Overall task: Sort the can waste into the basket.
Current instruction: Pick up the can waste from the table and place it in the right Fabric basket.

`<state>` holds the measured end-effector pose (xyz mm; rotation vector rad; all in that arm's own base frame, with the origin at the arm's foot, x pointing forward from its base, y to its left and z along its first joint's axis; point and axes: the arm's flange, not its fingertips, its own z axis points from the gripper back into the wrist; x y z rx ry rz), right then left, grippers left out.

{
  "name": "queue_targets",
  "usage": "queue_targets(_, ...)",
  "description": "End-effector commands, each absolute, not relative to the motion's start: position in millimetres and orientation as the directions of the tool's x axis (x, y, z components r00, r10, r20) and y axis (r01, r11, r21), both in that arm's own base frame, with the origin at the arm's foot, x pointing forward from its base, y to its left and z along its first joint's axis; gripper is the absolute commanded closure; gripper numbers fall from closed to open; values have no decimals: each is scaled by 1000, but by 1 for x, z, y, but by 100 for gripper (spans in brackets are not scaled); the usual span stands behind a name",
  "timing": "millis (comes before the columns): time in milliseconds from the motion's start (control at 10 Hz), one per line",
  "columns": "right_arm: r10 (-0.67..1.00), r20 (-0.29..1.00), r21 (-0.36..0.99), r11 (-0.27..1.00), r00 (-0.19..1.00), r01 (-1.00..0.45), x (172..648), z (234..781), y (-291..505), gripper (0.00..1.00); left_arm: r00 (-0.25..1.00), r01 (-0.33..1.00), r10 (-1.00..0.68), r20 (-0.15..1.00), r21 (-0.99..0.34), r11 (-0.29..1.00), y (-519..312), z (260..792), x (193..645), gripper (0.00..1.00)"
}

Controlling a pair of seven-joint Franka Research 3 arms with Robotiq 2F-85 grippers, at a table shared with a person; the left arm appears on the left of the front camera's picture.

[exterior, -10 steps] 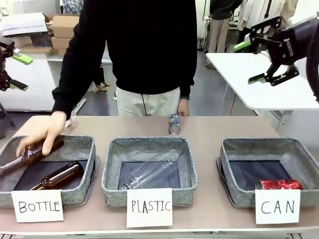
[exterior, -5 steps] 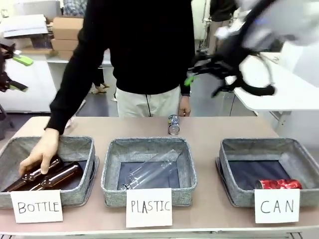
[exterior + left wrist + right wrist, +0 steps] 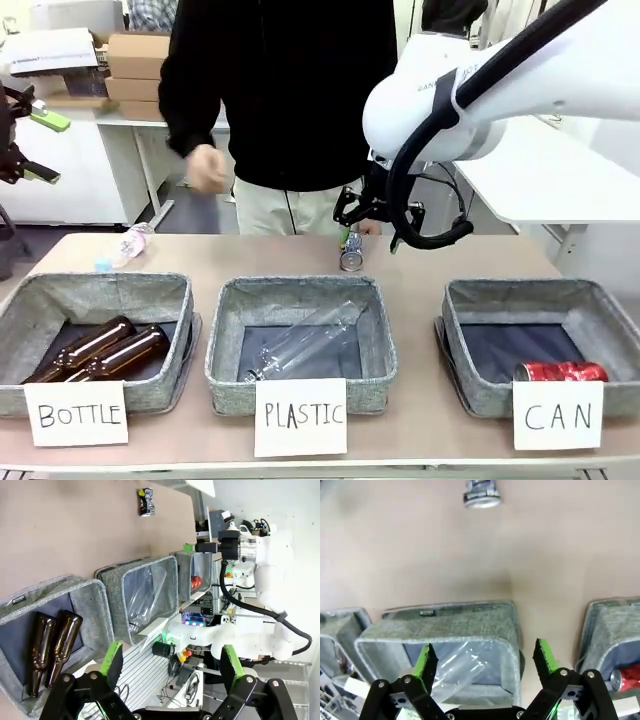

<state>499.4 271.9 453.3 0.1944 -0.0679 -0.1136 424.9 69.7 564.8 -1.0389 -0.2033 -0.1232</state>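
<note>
One can is done: the red can [image 3: 560, 371] lies in the basket [image 3: 530, 290] marked CAN. The silver can [image 3: 349, 250] is not in yet. It sits on the surface [image 3: 480, 262], at the far side. My right jaws hang near it, wide open, holding nothing. My left jaws are wide and empty too, off to the side. I think one can is left.
</note>
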Motion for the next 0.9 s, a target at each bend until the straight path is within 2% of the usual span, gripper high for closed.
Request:
queue_targets(0, -123, 43, 193, 975, 992, 113, 501, 446, 272, 0, 975, 195, -9, 222, -837, 512, 71, 567, 422, 0)
queue_targets(200, -310, 159, 180, 943, 938, 281, 539, 432, 276, 0, 975, 195, -9, 222, -837, 512, 71, 567, 422, 0)
queue_targets(400, -338, 206, 182, 935, 918, 304, 585, 406, 288, 0, 975, 195, -9, 222, -837, 512, 71, 567, 422, 0)
queue_targets(700, -332, 102, 87, 942, 938, 324, 635, 357, 307, 0, 975, 195, -9, 222, -837, 512, 71, 567, 422, 0)
queue_targets(800, -331, 105, 60, 943, 938, 327, 646, 341, 312, 0, 975, 195, -9, 222, -837, 512, 71, 567, 422, 0)
